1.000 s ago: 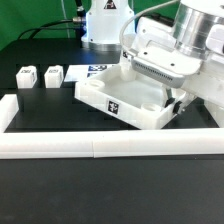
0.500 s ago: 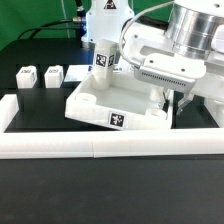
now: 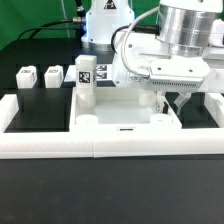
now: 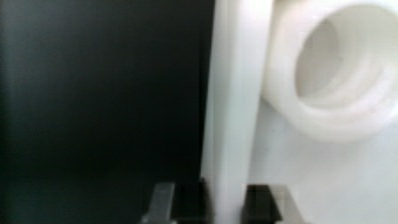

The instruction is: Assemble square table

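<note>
The tabletop (image 3: 115, 112) had swung square against the rail (image 3: 60, 148). The gripper (image 3: 171, 106), clamped on its edge, was positioning it. Fitting the loose legs (image 3: 52, 75) probably came next.

- The arm (image 3: 150, 60) has a smooth white shell with rounded shapes
- The wrist (image 3: 185, 25) is a grey metal cylinder
- The two fingers (image 4: 166, 205) are dark and flat

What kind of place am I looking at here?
Probably a robotics lab test bench: a white robot arm working over a black table, a white tabletop, marker-tagged leg blocks and a border rail.
</note>
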`<act>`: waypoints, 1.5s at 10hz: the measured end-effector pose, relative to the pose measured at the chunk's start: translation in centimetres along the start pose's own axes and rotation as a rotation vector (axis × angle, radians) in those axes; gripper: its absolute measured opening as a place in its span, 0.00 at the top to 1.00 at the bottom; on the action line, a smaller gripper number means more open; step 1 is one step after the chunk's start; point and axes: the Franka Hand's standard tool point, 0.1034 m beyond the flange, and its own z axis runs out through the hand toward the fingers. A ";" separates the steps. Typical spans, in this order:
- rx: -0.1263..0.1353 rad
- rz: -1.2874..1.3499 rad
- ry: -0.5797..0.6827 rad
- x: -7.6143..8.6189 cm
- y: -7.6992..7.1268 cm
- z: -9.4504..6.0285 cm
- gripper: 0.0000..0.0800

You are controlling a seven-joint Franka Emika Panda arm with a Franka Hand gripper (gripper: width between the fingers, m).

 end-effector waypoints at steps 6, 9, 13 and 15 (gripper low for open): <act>0.014 0.144 0.033 -1.7 5.3 -1.7 0.91; 0.021 0.189 0.044 -2.0 5.7 -1.0 0.91; 0.022 0.213 0.044 -2.2 5.5 -0.8 0.91; 0.036 0.225 0.053 -2.1 4.3 -0.7 0.62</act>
